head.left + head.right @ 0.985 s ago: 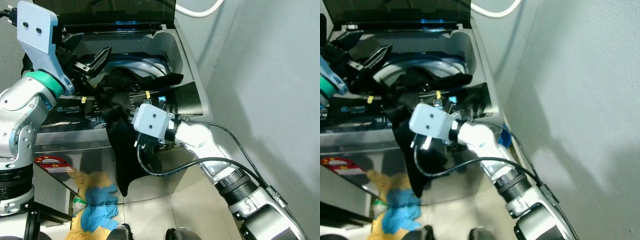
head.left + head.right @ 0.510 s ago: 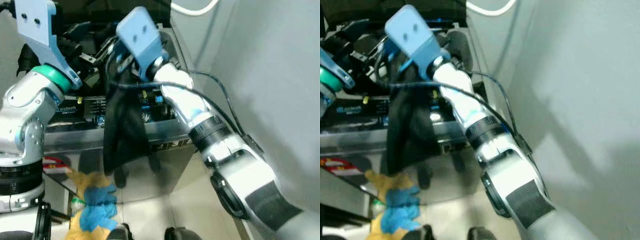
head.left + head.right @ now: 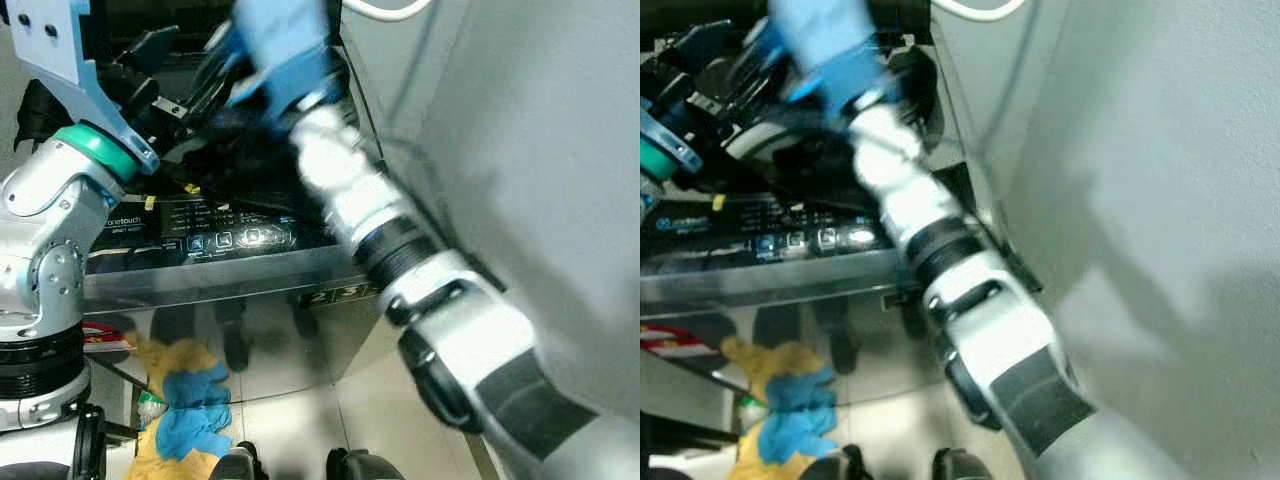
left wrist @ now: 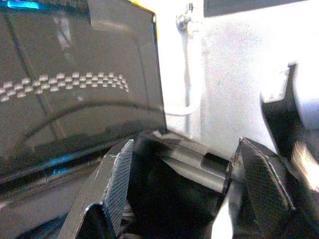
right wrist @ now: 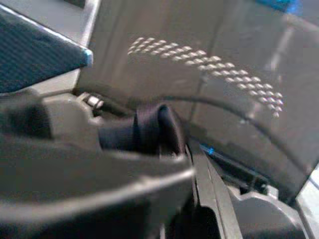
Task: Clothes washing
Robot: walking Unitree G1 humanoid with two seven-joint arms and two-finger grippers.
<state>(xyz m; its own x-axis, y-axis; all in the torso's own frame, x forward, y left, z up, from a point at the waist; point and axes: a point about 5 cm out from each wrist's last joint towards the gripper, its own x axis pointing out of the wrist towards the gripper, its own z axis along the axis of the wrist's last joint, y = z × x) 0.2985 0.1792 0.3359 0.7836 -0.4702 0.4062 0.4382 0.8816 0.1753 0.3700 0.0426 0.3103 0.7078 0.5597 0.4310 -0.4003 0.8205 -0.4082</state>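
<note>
Two arms reach over an open top-loading washer (image 3: 230, 270), its steel front and control panel facing the robot and its dark lid (image 4: 75, 84) raised behind the tub. A pale wall stands close on the right, and a heap of blue and yellow clothes (image 3: 185, 405) lies on the floor at the machine's foot.

Next in size, the right arm stretches forward across the panel, heavily blurred, with the right gripper (image 5: 149, 134) up over the tub mouth. Its wrist view shows the fingers clamped on a fold of black cloth (image 5: 144, 129), bunched between them. That cloth is a dark garment (image 3: 240, 165) whose mass lies at the tub opening, directly beneath the right fingers, so the drop is straight down and the right arm is the one placed to make it.

The left gripper (image 4: 184, 184) hovers beside the tub on the left, fingers spread wide and empty, pointed toward the lid and rear rim.

Blur hides where the garment ends and the tub begins, and how much of it hangs inside cannot be told. The tub's depth is black in every view.
</note>
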